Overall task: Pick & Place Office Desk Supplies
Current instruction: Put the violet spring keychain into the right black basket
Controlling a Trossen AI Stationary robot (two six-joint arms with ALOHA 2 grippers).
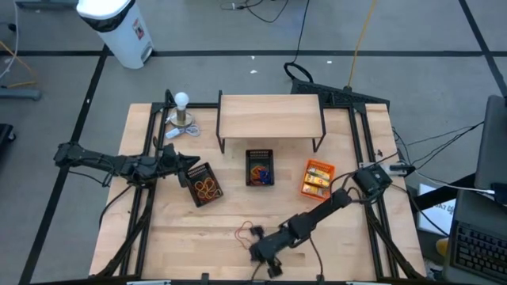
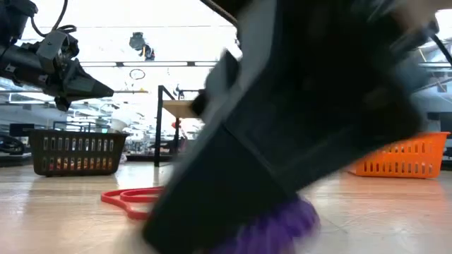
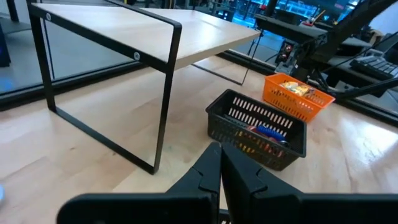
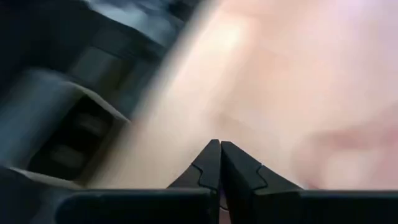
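The right gripper (image 1: 255, 245), clenched shut, sits low at the table's (image 1: 348, 237) near edge beside red rubber bands (image 1: 244, 230); the left gripper (image 1: 196, 162) hangs clenched above the left black bin (image 1: 204, 184).

A grey floor (image 1: 238, 71) crossed by dark tape lines surrounds the wooden desk (image 1: 174, 237). Off the desk's far left corner stands a white bin (image 1: 119, 28). Black and yellow cables (image 1: 360, 36) trail over the floor beyond the far edge. By the right edge sit a dark monitor (image 1: 495, 142) and a keyboard (image 1: 475, 249). On the desk near its far edge stands a small wooden shelf (image 1: 269, 117) on black legs. In the low view the room behind is bright, with ceiling lights (image 2: 162, 42) and crowded benches far off.
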